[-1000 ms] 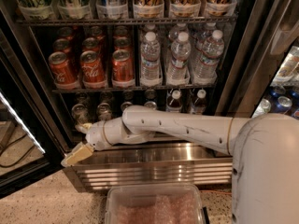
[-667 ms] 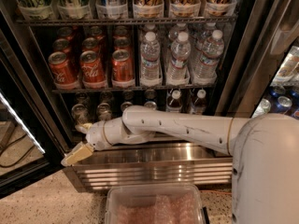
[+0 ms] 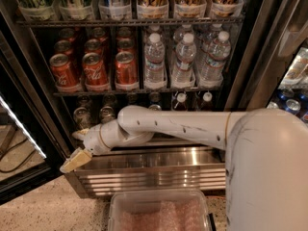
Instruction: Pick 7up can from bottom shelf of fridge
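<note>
The fridge (image 3: 240, 66) stands open in front of me. Dim silvery cans with shiny tops, the 7up cans (image 3: 82, 117), stand at the left of the bottom shelf (image 3: 169, 142), another beside them (image 3: 107, 113). My white arm reaches across the shelf front and hides most of it. My gripper (image 3: 76, 148) is at the fridge's lower left corner, just in front of and below the cans, touching none. Its fingers are apart, one tan finger (image 3: 74, 160) pointing down-left, and it holds nothing.
Red Coca-Cola cans (image 3: 95, 70) and water bottles (image 3: 184, 59) fill the shelf above. Small bottles (image 3: 179, 100) stand at the bottom shelf's right. The ribbed steel base (image 3: 154, 174) is below, with a clear plastic bin (image 3: 159, 211) in front. A neighbouring cooler (image 3: 293, 81) is at right.
</note>
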### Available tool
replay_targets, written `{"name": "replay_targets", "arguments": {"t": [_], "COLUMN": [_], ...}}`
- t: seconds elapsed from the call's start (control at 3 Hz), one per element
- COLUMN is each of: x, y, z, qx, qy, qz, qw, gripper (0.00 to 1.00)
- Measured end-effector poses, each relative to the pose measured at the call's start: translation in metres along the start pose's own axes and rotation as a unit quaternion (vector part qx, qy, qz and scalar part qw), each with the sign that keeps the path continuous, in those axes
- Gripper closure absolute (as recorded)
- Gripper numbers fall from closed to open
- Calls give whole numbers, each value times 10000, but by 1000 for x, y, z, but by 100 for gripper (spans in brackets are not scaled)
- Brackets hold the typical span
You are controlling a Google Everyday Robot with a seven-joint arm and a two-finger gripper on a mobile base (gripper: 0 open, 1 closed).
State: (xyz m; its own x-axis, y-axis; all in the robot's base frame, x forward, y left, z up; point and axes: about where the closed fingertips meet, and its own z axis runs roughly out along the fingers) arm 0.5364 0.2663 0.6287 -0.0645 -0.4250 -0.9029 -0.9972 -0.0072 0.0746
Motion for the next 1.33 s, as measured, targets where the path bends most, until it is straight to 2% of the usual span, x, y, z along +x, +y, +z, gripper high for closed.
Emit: {"name": "replay_targets", "arguments": {"t": [0.33,0.67,1.0,1.33], "x": [1,-10,-14,-10], "y": [-5,-40,-58,-62], "z": [-7,-34,-53,-54], "qx": [395,1265,1785,1839], "qy": [688,1108,1263,1256], "qz": [-397,-773,-949,-905], "qw": [9961,9827,9712,9707], "gripper": [4,4,4,8]}}
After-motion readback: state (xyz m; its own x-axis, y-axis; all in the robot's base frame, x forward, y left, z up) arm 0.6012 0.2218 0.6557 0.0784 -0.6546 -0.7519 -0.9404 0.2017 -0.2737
